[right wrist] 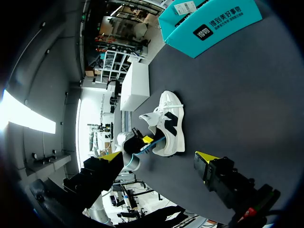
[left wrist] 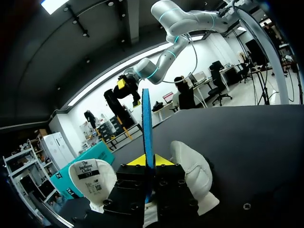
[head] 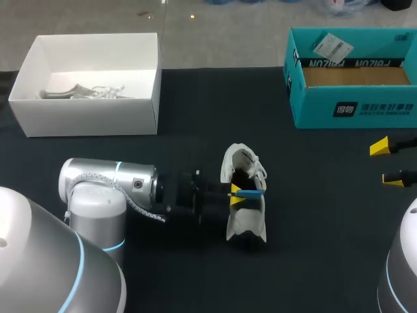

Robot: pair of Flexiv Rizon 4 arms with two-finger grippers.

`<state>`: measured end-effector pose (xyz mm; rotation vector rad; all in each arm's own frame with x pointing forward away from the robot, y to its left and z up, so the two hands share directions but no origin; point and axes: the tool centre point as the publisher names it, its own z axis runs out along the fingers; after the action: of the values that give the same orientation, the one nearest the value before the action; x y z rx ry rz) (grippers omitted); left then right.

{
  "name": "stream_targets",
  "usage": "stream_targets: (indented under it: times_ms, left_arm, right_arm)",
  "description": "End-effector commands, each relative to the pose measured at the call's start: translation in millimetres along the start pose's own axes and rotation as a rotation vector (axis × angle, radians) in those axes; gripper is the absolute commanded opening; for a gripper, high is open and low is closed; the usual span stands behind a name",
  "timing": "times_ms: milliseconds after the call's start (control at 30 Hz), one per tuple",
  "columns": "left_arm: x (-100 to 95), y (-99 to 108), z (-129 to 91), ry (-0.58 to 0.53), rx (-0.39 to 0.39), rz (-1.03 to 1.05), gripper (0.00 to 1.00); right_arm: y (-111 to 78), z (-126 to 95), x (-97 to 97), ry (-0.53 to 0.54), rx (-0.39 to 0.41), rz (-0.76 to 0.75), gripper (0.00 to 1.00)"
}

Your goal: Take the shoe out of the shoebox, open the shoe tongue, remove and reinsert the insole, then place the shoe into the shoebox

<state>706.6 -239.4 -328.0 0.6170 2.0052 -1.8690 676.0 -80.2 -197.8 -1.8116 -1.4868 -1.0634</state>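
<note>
A white shoe (head: 244, 222) lies on the dark table at the centre, its tongue (left wrist: 92, 175) folded open. My left gripper (head: 237, 193) comes in from the left over the shoe's opening and is shut on a thin blue insole (head: 249, 192). In the left wrist view the insole (left wrist: 147, 123) stands edge-on between the yellow tips of the left gripper (left wrist: 148, 160). The teal shoebox (head: 352, 111) stands at the back right. My right gripper (head: 388, 163) hangs open at the right edge, well away from the shoe (right wrist: 167, 124), with nothing between its fingers (right wrist: 204, 166).
A white open box (head: 85, 111) holding another white shoe with laces stands at the back left. The teal shoebox (right wrist: 209, 23) shows a brown cardboard bottom and a white label on its far wall.
</note>
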Motion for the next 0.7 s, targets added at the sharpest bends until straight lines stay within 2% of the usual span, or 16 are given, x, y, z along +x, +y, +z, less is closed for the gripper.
stream_targets:
  times_ms: [33,267,400,433,500,567,700]
  left_arm:
    - [-9.0,16.1,3.8,-0.011,0.000,0.002,0.00]
    - [-17.9,40.1,2.6,-0.045,-0.028,-0.036,0.00]
    - [-14.2,34.3,3.4,-0.039,-0.012,-0.041,0.00]
    - [-13.5,31.6,2.8,-0.039,-0.009,-0.041,0.03]
    - [-12.4,25.5,0.8,-0.039,-0.008,-0.037,0.27]
    - [-11.5,16.7,-1.4,-0.042,0.002,-0.025,0.37]
    - [-9.3,2.4,-2.4,-0.033,0.014,-0.007,0.36]
  right_arm:
    - [-1.5,-0.1,0.0,-0.003,-0.002,0.001,1.00]
    - [-1.5,-0.1,0.0,-0.003,-0.002,0.001,1.00]
    - [-1.5,-0.1,0.0,-0.003,-0.002,0.001,1.00]
    - [-1.5,-0.1,0.0,-0.003,-0.002,0.001,1.00]
    - [-1.5,-0.1,0.0,-0.003,-0.002,0.001,1.00]
    - [-1.5,-0.1,0.0,-0.003,-0.002,0.001,1.00]
    - [-1.5,-0.1,0.0,-0.003,-0.002,0.001,1.00]
